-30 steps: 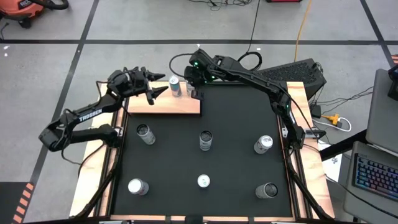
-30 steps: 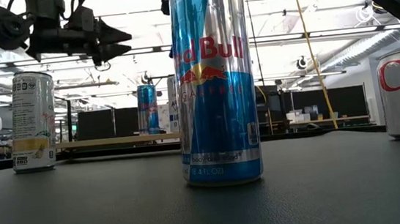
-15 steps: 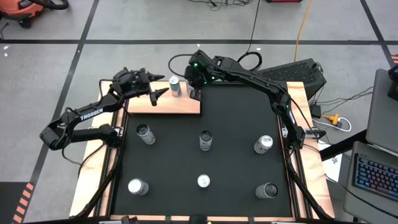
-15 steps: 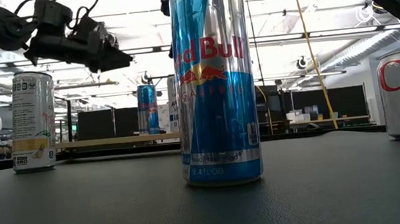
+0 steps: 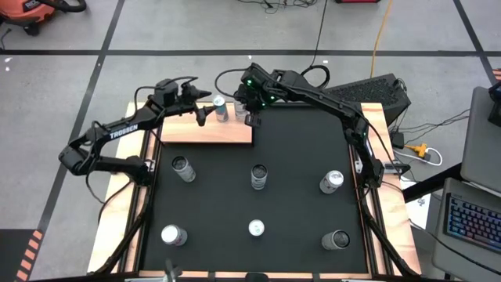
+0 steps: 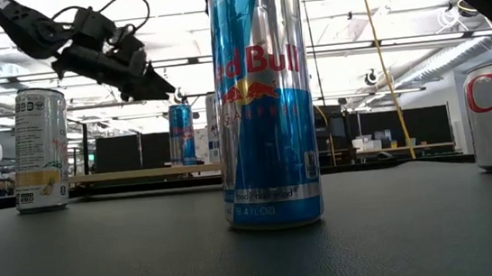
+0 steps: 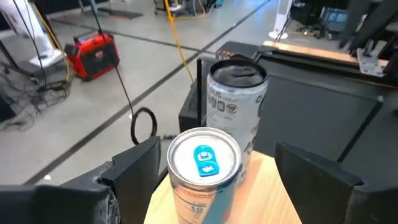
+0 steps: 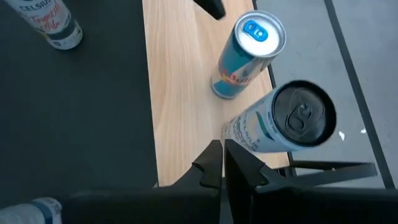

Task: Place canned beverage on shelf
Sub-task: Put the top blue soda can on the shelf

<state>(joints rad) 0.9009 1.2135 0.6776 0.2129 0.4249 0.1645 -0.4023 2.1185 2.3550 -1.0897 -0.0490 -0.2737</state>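
The light-wood shelf [image 5: 205, 131] lies at the mat's far left. Two cans stand upright on its right end: a slim blue can [image 7: 203, 174] with a blue tab and a white can [image 7: 235, 93] with a black top, close together [image 8: 249, 53] [image 8: 280, 124]. My left gripper [image 7: 217, 151] is open. Its fingers stand just short of the blue can, coming level from the table's left [image 5: 205, 110]. My right gripper [image 8: 222, 163] is shut and empty, just right of the white can [image 5: 252, 118].
Several more cans stand on the black mat [image 5: 297, 149]: one [image 5: 182, 168], one at the centre [image 5: 259, 176], one [image 5: 332, 182], and others along the near edge. In the low view a Red Bull can [image 6: 263, 100] fills the foreground.
My left gripper has gone toward the table's right and far edge, closing in on the blue can on the shelf, and has stayed open. The cans have kept still, and my right gripper has moved slightly to the right.
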